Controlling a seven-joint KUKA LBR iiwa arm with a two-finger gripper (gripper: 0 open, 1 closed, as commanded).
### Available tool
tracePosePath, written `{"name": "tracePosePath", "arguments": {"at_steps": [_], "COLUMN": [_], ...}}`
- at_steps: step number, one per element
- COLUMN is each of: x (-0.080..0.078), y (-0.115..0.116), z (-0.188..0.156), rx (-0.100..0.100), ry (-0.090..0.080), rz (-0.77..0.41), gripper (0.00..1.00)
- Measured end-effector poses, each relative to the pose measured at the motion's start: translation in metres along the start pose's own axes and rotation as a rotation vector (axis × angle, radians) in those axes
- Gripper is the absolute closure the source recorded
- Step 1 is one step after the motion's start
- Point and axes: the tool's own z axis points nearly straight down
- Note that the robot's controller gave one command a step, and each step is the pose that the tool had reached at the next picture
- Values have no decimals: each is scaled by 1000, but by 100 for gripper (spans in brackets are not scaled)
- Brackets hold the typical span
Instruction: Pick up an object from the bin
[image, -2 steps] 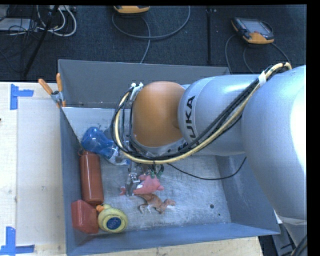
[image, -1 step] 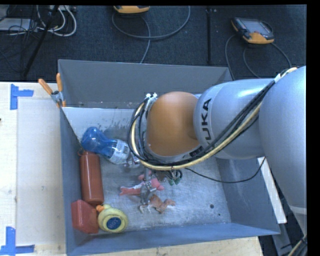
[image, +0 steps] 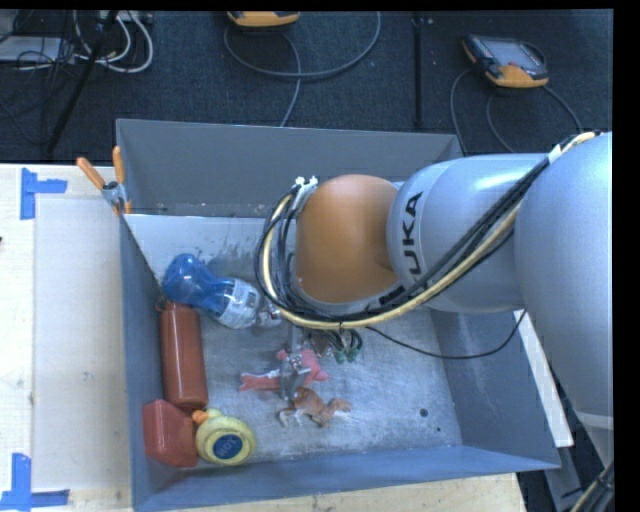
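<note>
My gripper (image: 294, 368) reaches down from under the orange wrist cover to the middle of the bin floor. It stands right at a small pink and red toy figure (image: 268, 379) lying flat there. A small brown toy animal (image: 316, 407) lies just in front of the gripper, toward the bin's near wall. A blue and clear plastic bottle (image: 205, 288) lies on its side to the upper left of the gripper, close to the arm's cables.
Along the bin's left wall lies a long red-brown cylinder (image: 183, 352). Below it, in the near left corner, sit a red block (image: 166, 432) and a yellow round tape measure (image: 225, 441). The arm and its orange cover hang over the bin's back and right part.
</note>
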Motion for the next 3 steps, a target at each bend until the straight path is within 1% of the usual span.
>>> {"name": "tracePosePath", "arguments": {"at_steps": [1,2,3], "x": [8,-7,-7], "y": [6,8,8], "z": [42,42,42], "rx": [0,-1,-1], "ry": [-1,-9,-9], "rz": [-38,53,53], "gripper": [0,100,100]}}
